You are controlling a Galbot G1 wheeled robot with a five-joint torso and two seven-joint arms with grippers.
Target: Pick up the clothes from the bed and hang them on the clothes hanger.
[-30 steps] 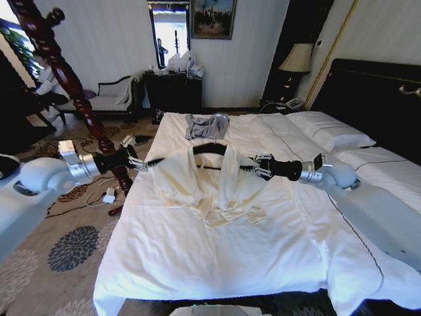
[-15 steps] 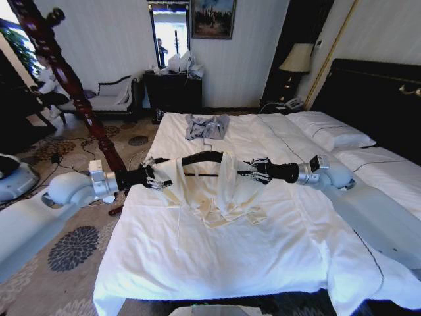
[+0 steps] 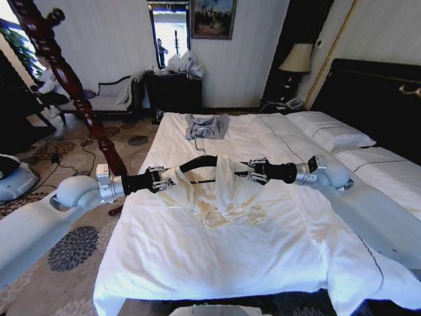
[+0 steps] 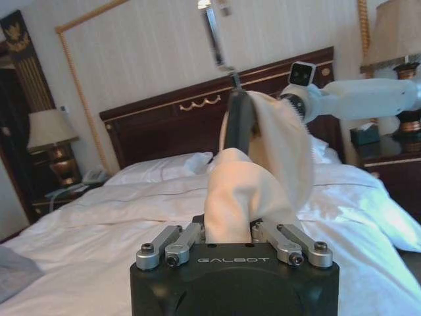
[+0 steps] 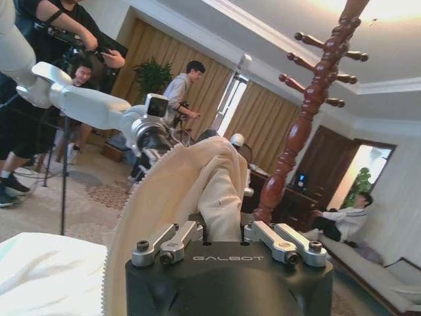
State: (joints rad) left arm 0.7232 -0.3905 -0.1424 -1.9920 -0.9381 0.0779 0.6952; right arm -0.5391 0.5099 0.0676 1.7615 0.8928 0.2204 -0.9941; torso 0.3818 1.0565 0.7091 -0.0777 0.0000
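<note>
My left gripper (image 3: 160, 179) has swung in over the bed's (image 3: 197, 263) left edge; both grippers pinch the clothes (image 3: 220, 197), draped on the clothes hanger (image 3: 197, 162), my right gripper (image 3: 253, 172) opposite.

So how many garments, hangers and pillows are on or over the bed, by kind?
Garments: 2, the cream clothes and a blue-grey one
Hangers: 1, the black hanger
Pillows: 2, one and another
Total: 5
</note>
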